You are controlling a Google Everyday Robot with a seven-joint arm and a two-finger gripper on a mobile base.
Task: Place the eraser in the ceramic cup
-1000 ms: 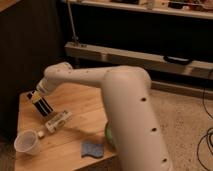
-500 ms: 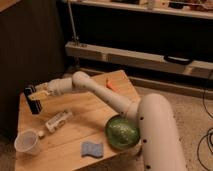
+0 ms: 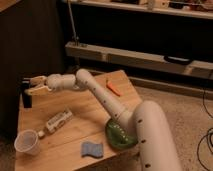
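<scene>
My gripper (image 3: 31,88) is at the far left of the wooden table (image 3: 95,107), over its left edge. It is shut on the eraser (image 3: 26,96), a dark block that hangs down below the fingers. The ceramic cup (image 3: 27,142), pale and round-rimmed, stands upright at the table's front left corner. It is well in front of the gripper and apart from it. My white arm reaches across the table from the lower right.
A whitish rectangular box (image 3: 57,121) lies between the gripper and the cup. A blue sponge (image 3: 92,149) and a green bowl (image 3: 120,135) sit near the front edge. An orange object (image 3: 113,88) lies at the back right. Dark shelving stands behind the table.
My arm has stretched out to the left and drawn back from the camera. The gripper has carried the eraser from above the box out to the table's left edge.
</scene>
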